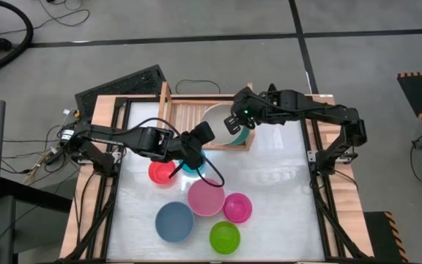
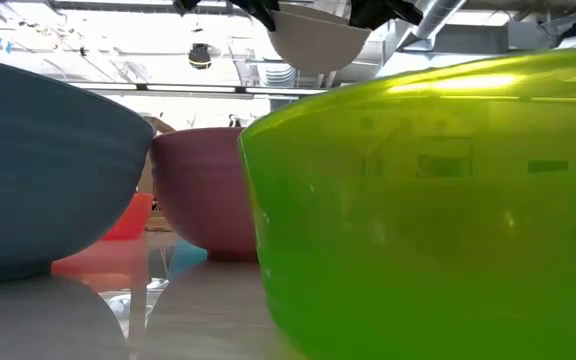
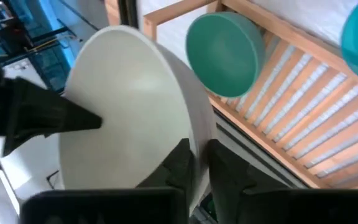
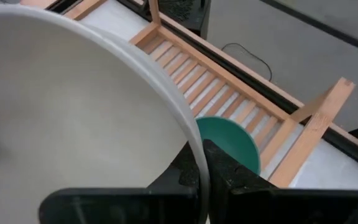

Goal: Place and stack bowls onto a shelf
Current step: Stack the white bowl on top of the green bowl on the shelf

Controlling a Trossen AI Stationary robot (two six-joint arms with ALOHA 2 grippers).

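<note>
The cream-white bowl hangs over the right part of the wooden shelf, held between my two grippers. My left gripper is shut on its near-left rim. My right gripper is shut on its right rim. The dark green bowl sits on the shelf's slats under it and also shows in the right wrist view. The teal bowl and the red-orange bowl rest on the table under my left arm. My left gripper holds the cream-white bowl's rim, one finger inside the bowl and one outside. It comes from the table's left and near side. The bowl is lifted clear above the shelf, mouth up. My right gripper holds the bowl's rim on the opposite side, one finger inside and one outside. It comes from the table's right. Its finger also shows in the left wrist view.
The pink bowl, magenta bowl, blue bowl and lime green bowl stand on the near half of the table. The left part of the shelf's slats is bare.
</note>
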